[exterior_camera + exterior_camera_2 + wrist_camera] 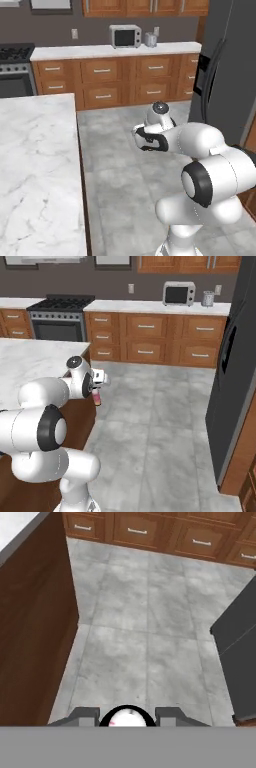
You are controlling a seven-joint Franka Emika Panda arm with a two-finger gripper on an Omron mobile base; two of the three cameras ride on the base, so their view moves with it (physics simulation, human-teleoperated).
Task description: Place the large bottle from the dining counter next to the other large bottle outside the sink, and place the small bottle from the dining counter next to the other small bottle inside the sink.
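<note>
The white Franka arm with dark joints rises from the lower right of the left base view and the lower left of the right base view, folded at a bulky elbow, its forearm reaching toward mid-frame. The two-finger gripper [97,392] points downward left of centre in the right base view, its jaws clamped on a small pale bottle with a reddish band [96,399].

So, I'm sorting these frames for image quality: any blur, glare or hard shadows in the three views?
Left base view: soft, slightly blurred, flat even light, no glare on the dining counter. Right base view: equally soft; the small bottle in the gripper is a small smudge. Hand view: floor evenly lit, no hard shadows; the bottle top between the fingertips is close and fuzzy.
</note>
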